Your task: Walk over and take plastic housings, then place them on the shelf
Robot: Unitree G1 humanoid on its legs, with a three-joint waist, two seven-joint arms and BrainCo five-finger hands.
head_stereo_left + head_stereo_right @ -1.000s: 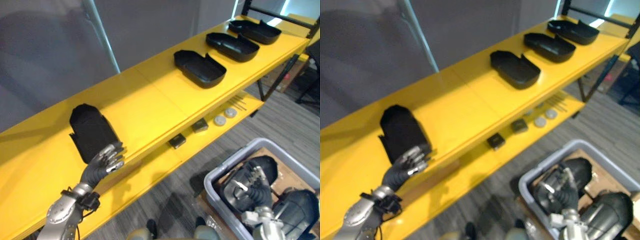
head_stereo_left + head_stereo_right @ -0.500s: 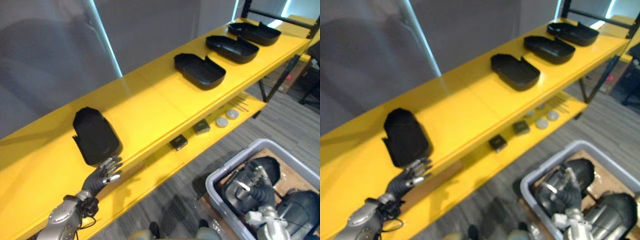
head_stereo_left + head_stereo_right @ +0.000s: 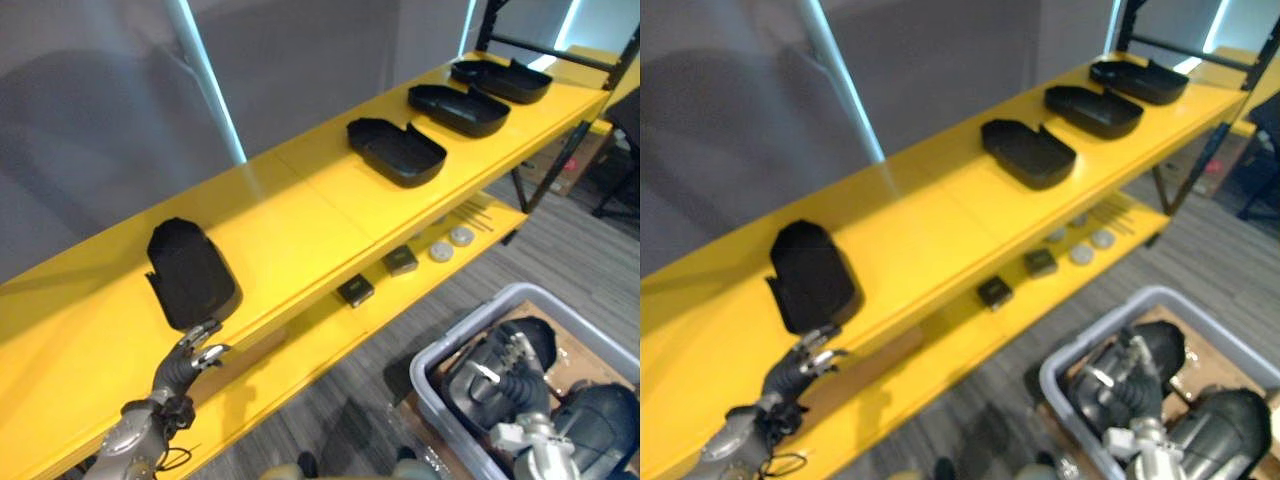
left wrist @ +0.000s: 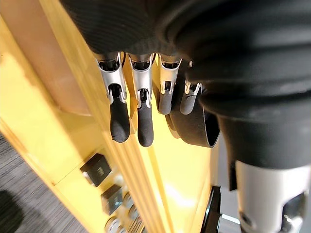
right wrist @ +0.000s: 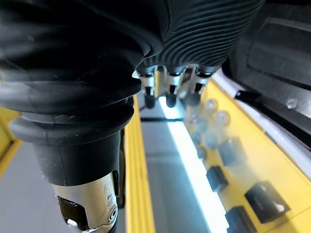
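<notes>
- My left robot hand (image 3: 195, 352) hangs open and empty just in front of the shelf (image 3: 300, 215) edge, fingers relaxed. It's close to the nearest plastic housing (image 3: 190, 272) but looks clear of it.
- That housing lies flat on the yellow top shelf. A row of three housings (image 3: 458, 108) sits further along to my right, well apart from it.
- My right robot hand (image 3: 510, 375) is down over the grey bin (image 3: 440, 360), where spare housings (image 3: 598, 418) are piled. It's open, not gripping one.
- Handling guess: these are light, stiff moulded shells, and smooth, so probably a bit slippery.
- I'd pinch a rim or side wall, thumb inside, rather than palm the rounded back.
</notes>
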